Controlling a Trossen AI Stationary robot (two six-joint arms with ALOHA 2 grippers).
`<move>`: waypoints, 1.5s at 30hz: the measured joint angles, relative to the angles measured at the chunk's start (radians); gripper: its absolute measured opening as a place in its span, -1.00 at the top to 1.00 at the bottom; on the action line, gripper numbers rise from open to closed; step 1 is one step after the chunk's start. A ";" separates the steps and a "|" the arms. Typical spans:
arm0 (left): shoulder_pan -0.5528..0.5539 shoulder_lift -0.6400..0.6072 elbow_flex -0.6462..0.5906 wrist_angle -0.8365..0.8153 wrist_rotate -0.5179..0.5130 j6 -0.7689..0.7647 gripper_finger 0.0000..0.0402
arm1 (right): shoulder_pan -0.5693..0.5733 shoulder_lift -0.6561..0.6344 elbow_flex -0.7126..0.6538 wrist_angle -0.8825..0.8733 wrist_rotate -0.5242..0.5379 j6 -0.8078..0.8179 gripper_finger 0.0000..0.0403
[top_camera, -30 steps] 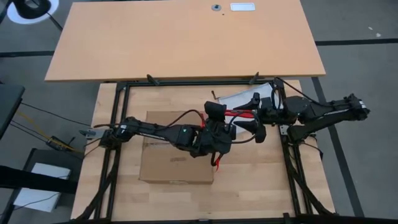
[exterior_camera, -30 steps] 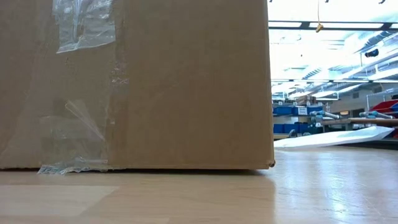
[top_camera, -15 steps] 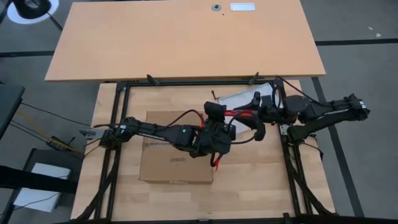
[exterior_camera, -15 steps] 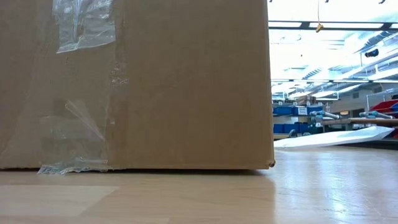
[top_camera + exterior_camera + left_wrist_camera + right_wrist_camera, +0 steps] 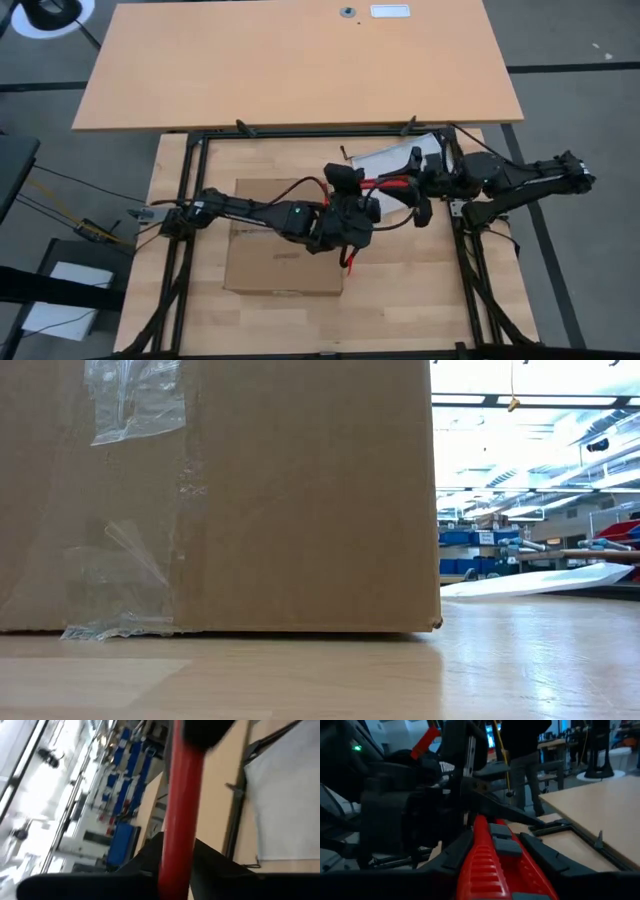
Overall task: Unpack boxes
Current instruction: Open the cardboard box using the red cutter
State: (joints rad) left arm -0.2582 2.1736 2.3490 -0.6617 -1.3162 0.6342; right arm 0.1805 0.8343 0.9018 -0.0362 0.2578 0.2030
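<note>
Cardboard fills most of the low view: the carton (image 5: pixel 215 495) stands on the wooden desk (image 5: pixel 400 675), its side patched with clear tape (image 5: pixel 135 400), a white padded envelope (image 5: pixel 540 581) lying farther back to the right. Neither arm appears there. From above, the carton (image 5: pixel 283 262) sits left of centre with the left arm stretched over it, so its inside cannot be seen. The left gripper (image 5: pixel 352 222) grasps one end of the red box cutter (image 5: pixel 385 184). The right gripper (image 5: pixel 418 190) is clenched on the cutter's other end; its wrist view shows the ribbed red handle (image 5: pixel 492 862) between its fingers (image 5: pixel 454 851).
</note>
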 joint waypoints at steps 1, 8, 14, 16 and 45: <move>-0.001 -0.001 0.002 -0.013 -0.007 -0.023 0.60 | 0.000 -0.012 0.000 -0.008 0.003 -0.002 0.32; -0.005 -0.021 0.004 -0.208 -0.002 -0.312 0.51 | 0.000 -0.097 0.000 -0.091 0.032 -0.018 0.32; 0.004 -0.100 0.003 -0.471 0.359 -0.840 0.48 | -0.001 -0.171 0.003 -0.132 0.042 -0.024 0.31; 0.013 -0.128 0.005 -0.525 0.501 -0.918 0.47 | -0.001 -0.189 0.003 -0.166 0.042 -0.031 0.31; -0.236 -0.175 -0.161 -0.530 1.032 -1.140 0.47 | 0.035 -0.145 -0.269 -0.222 -0.059 -0.057 0.30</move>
State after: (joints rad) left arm -0.4945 1.9984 2.1884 -1.1920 -0.2844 -0.5053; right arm 0.2158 0.6889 0.6329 -0.2585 0.1984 0.1459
